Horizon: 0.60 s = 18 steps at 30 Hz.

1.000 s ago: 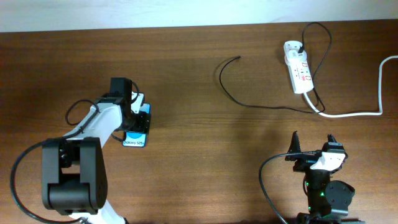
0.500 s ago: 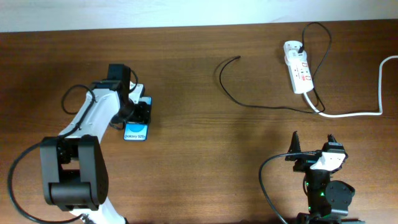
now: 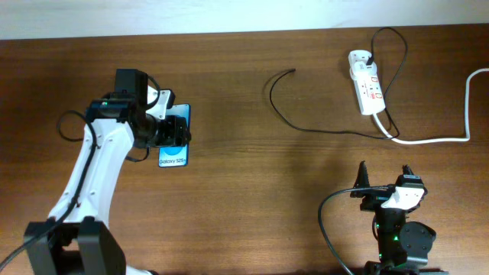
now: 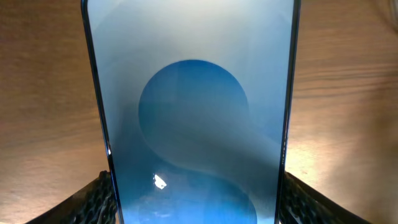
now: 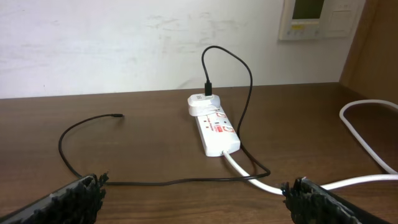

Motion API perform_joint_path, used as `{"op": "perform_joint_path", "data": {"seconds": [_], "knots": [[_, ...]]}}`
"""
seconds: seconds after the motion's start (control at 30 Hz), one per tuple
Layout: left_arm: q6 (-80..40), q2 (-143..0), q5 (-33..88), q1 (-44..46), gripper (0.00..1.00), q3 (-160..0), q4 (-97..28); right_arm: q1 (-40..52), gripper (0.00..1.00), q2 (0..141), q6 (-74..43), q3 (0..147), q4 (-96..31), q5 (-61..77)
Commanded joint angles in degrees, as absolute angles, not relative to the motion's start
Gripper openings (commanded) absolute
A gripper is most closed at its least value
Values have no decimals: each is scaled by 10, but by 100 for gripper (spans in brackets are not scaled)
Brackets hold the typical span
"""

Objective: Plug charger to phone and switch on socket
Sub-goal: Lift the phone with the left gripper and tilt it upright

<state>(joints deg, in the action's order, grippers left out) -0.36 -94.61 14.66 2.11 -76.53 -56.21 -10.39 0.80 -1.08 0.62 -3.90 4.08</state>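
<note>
Your left gripper is closed on the phone: in the left wrist view a dark finger sits against each long edge of the frame, low in the picture, and the blue screen with its darker circle fills the middle. From overhead, the phone lies left of centre, screen up, with the dark lettering at its lower end and the gripper across its middle. It is held clear above the table. Your right gripper sits at the lower right of the overhead frame, spread wide and holding nothing, its two fingers showing at the bottom corners of the right wrist view. Ahead of it, at the upper right of the overhead frame, lies the socket, with the charger plugged into its far end. The black cable loops above the socket, runs down past it, then sweeps left and curls up to a free tip lying on bare wood right of centre, well apart from the phone. The white lead leaves the socket's near end and runs to the right edge.
</note>
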Motion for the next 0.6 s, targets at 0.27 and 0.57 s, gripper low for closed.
{"op": "perform_joint_path", "data": {"seconds": [0.27, 0.57], "knots": [[-204, -915, 234, 81, 38, -780, -599, -101, 98, 4, -11, 3, -42, 40], [-215, -915, 234, 116, 36, -780, -598, -101, 98, 4, -11, 3, -42, 40]]}}
